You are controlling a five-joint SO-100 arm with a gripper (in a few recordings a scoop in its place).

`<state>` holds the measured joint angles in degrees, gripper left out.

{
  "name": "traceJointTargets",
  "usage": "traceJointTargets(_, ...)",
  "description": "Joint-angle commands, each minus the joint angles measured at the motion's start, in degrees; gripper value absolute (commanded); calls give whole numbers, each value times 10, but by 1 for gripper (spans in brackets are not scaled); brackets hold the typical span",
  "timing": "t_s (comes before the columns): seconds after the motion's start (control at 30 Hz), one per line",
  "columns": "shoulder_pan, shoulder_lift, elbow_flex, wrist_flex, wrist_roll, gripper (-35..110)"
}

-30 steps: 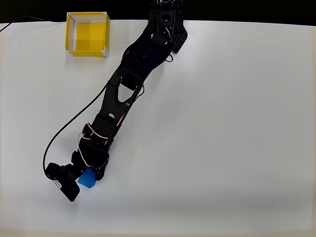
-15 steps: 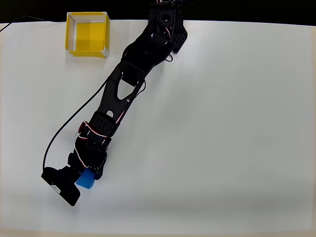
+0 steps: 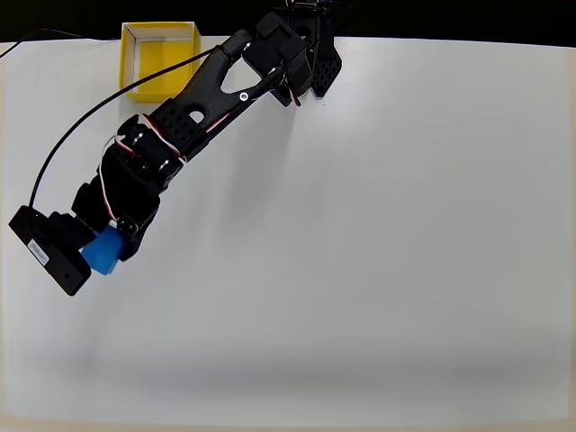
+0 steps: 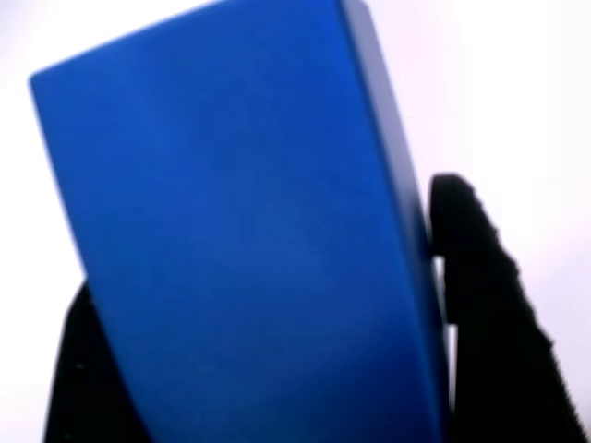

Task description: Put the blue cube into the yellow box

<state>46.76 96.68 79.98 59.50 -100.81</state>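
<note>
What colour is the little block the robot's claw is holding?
Bright blue. The blue cube shows best in the wrist view, clamped in the gripper.

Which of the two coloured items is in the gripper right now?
The blue cube. The gripper is shut on it, fingers dark on both sides in the wrist view. The yellow box sits apart at the table's top edge, partly under the arm.

A: How's the light from overhead?

B: Bright and even. The white bench is close to washed out, with a soft grey band darkening towards its bottom edge and only a faint shadow beside the arm.

A: And the wrist view?

B: The blue cube is hazy and out of focus; the background around it glares to pale white.
</note>
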Motion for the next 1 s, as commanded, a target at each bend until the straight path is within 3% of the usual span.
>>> traceJointTargets(0.0,110,159,22,56,-23,18)
traceJointTargets(0.43,398,122,100,103,-68,18)
traceJointTargets(0.7,471,120,160,78,-79,18)
traceJointTargets(0.97,480,172,279,33,-64,18)
